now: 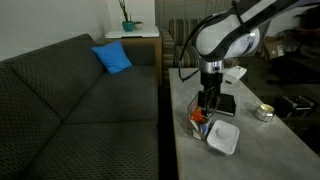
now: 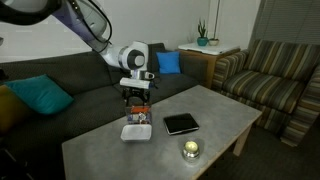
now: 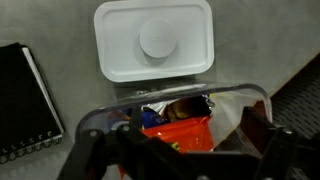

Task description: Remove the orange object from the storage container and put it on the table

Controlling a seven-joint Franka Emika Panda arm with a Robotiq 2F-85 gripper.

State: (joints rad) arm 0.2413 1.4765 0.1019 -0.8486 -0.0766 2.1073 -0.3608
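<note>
The storage container (image 3: 240, 97) is a clear plastic box on the grey table (image 3: 260, 40), near the table edge beside the couch. The orange object (image 3: 180, 132), a crinkly orange-red packet, lies inside it among other wrappers, with a blue item (image 3: 148, 117) next to it. My gripper (image 3: 185, 152) is open, lowered at the container's mouth, one dark finger on each side of the orange packet. Whether the fingers touch it is unclear. In both exterior views the gripper (image 1: 207, 101) (image 2: 137, 100) hangs straight over the container (image 1: 201, 123) (image 2: 139, 116).
A flat white lid (image 3: 153, 38) (image 1: 222, 138) (image 2: 136, 132) lies right next to the container. A black notebook (image 3: 20, 100) (image 2: 181, 124) and a small round metal tin (image 1: 264, 113) (image 2: 190, 150) also sit on the table. A dark couch (image 1: 80, 100) borders the table.
</note>
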